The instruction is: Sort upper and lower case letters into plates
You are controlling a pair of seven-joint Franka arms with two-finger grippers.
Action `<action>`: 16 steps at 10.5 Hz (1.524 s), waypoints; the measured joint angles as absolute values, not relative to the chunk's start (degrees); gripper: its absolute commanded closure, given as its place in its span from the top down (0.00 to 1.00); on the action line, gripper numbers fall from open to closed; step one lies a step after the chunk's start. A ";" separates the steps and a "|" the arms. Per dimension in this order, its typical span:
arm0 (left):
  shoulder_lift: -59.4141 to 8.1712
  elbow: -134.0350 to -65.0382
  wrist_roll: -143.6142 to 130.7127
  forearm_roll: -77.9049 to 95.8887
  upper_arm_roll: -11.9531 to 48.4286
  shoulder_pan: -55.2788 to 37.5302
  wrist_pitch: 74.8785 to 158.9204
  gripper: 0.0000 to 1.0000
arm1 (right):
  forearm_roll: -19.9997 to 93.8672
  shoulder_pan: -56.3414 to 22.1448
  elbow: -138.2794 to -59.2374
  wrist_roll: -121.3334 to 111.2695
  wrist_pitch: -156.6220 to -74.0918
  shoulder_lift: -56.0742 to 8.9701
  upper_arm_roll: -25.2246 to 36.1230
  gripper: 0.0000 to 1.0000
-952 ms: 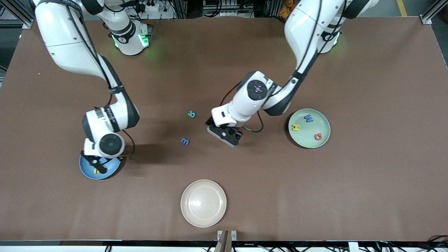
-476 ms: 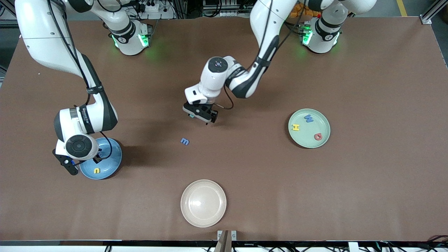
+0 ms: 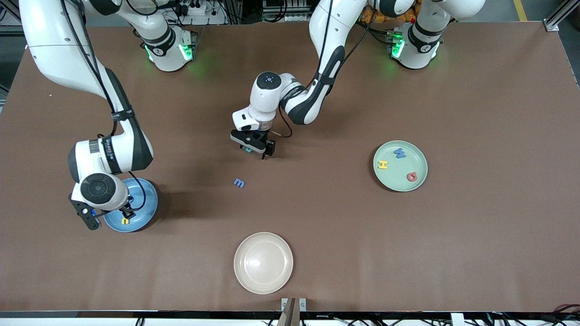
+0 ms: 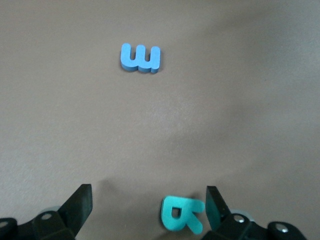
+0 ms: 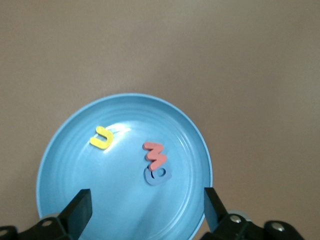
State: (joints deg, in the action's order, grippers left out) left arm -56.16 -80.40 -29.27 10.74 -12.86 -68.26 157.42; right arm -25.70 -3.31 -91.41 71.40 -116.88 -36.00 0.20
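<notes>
The right gripper point(image 3: 108, 216) hangs low over the blue plate point(image 3: 147, 206) with its jaws spread wide and nothing between them. A second ago it was pinched shut over this same plate, so it has just let a letter go. In the right wrist view the plate holds a yellow letter point(image 5: 102, 137), a red letter point(image 5: 157, 155) and a light blue letter point(image 5: 159, 175), the red one lying partly on the light blue. That makes three pieces delivered to this plate, and the right arm is free for another fetch.

The left gripper point(image 3: 253, 148) has swung away from the pale green plate point(image 3: 419, 179) in the same second and now sits low over the teal letter point(image 4: 181, 215), well away from the blue plate toward the middle of the table. Its jaws stand wide, straddling the teal piece without touching it, so it looks set to come down and close.

The blue m point(image 3: 239, 183) lies flat on the bare table, nearer to the front camera than the teal letter and a good way from the blue plate toward the left arm's end. The green plate carries a yellow H point(image 3: 383, 165), a blue W point(image 3: 399, 153) and a red G point(image 3: 411, 177). The cream plate point(image 3: 263, 263) holds nothing.

I'd say two letters remain to sort.
</notes>
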 measured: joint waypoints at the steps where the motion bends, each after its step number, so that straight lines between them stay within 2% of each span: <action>1: -56.78 -79.60 -29.28 10.74 -13.15 -68.73 157.42 1.00 | -24.96 -2.64 -90.83 70.44 -116.89 -35.82 -0.37 1.00; 2: -57.14 -79.23 -29.30 10.74 -13.39 -69.38 157.42 0.97 | -22.50 -2.03 -90.38 67.75 -116.90 -35.10 -0.84 1.00; 3: -57.36 -79.18 -29.81 10.74 -13.61 -70.04 157.42 0.89 | -19.20 -1.75 -90.15 63.59 -116.84 -33.81 -0.94 1.00; 4: -57.52 -79.18 -30.71 10.68 -13.85 -70.54 157.42 0.68 | -16.90 -1.66 -90.04 59.77 -116.42 -32.11 -0.96 1.00; 5: -57.57 -79.17 -31.11 10.40 -13.97 -70.94 157.43 0.60 | -16.04 -1.65 -90.02 57.65 -115.32 -30.36 -1.08 1.00; 6: -57.57 -79.14 -31.19 10.27 -14.31 -71.40 157.42 0.45 | -15.75 -1.65 -90.02 56.89 -114.36 -29.30 -1.34 1.00; 8: -57.57 -79.13 -31.20 10.25 -14.57 -71.61 157.39 0.40 | -14.22 -1.67 -90.02 56.73 -114.32 -29.23 -1.91 1.00; 10: -57.57 -79.10 -31.20 10.25 -14.62 -71.69 157.41 0.31 | -11.34 -1.72 -89.94 56.53 -114.42 -29.34 -2.47 1.00; 14: -57.56 -78.98 -31.20 10.25 -14.66 -71.72 157.05 0.31 | -8.79 -2.93 -89.55 56.50 -111.38 -29.33 -5.05 1.00; 16: -57.05 -77.94 -31.27 10.25 -14.81 -71.68 152.25 0.30 | -5.48 -3.06 -89.45 56.48 -110.95 -29.33 -5.17 1.00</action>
State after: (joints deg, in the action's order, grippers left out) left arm -57.05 -77.94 -31.27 10.25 -14.81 -71.68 152.25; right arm -5.48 -3.06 -89.45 56.48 -110.95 -29.33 -5.17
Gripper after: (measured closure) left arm 0.586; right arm 0.000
